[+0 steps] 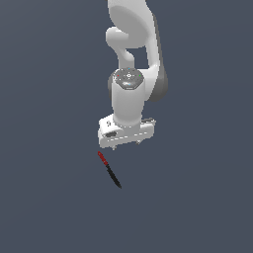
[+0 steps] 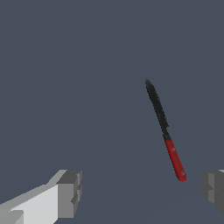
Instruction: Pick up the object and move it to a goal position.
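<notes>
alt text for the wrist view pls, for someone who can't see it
A thin knife with a black blade and a red handle lies on a plain dark grey surface. The open gripper shows two grey fingertips wide apart, and the knife's red handle lies between them, touching neither.
</notes>
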{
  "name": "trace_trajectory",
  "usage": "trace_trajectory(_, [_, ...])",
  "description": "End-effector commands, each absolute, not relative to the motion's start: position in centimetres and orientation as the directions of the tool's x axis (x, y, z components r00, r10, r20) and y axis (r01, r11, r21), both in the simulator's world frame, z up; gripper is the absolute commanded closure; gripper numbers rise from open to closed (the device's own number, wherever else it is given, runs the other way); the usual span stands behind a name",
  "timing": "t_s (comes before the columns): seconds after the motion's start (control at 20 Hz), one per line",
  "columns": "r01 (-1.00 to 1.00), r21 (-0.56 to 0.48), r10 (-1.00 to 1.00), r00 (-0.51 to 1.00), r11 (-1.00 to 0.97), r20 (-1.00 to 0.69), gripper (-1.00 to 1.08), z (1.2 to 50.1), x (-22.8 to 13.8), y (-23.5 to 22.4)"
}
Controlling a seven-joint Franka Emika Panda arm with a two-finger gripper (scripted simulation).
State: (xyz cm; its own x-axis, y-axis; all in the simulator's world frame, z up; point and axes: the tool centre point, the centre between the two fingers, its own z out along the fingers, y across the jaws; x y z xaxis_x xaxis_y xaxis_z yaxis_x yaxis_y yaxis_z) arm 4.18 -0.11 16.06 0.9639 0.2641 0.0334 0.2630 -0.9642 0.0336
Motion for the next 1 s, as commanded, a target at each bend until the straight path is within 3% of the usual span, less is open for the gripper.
trace_trajectory(0.0, [0.307,0.032,0.308,0.951,-0.951,0.026,-0.92,14.8,4.9,-1.2])
trace_trajectory(0.95, [0.547,0.003,0.547,0.837,-0.837,0.001,-0.92,6.4,8.1,-8.1])
